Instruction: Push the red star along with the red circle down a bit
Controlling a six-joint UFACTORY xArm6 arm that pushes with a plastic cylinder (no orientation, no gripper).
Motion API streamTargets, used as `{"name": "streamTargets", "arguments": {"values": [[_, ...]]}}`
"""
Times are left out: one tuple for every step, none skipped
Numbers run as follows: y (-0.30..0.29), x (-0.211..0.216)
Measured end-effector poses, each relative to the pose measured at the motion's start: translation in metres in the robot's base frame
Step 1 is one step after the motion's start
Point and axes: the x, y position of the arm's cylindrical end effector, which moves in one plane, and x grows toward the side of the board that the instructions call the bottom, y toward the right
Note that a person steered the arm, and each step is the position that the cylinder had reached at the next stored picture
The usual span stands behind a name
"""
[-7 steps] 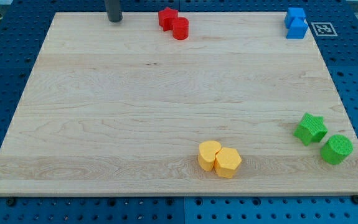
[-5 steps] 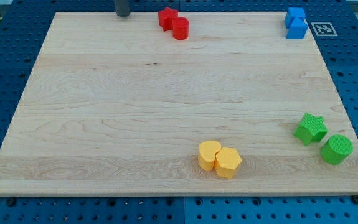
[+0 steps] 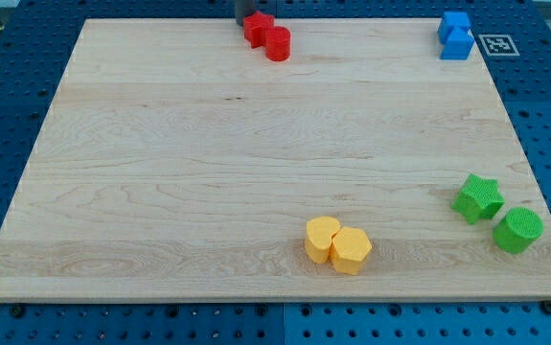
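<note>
My tip (image 3: pixel 244 20) shows only as a dark stub at the view's top edge, just left of the red star (image 3: pixel 258 27) & close to touching it; can't tell if there's contact. Rest of the rod is cut off by the frame. No jaws on this rig, so nothing to spread or pinch.

Red star sits at the board's (image 3: pixel 160 172) top edge, w/ the red circle (image 3: pixel 277 44) touching it on its lower right. Both are near the top, a bit left of centre.

Two blue blocks (image 3: pixel 455 35) sit stacked close at top right; shapes unclear. Green star (image 3: pixel 477 198) & green cylinder (image 3: pixel 517 230) are near the right edge, low down, just apart. Two yellow blocks (image 3: pixel 337 244) touch at bottom centre; shapes hard to tell.
</note>
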Motion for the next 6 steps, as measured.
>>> {"name": "streamTargets", "arguments": {"values": [[0.024,0.0],[0.032,0.0],[0.032,0.0],[0.031,0.015],[0.028,0.043],[0.023,0.068]]}}
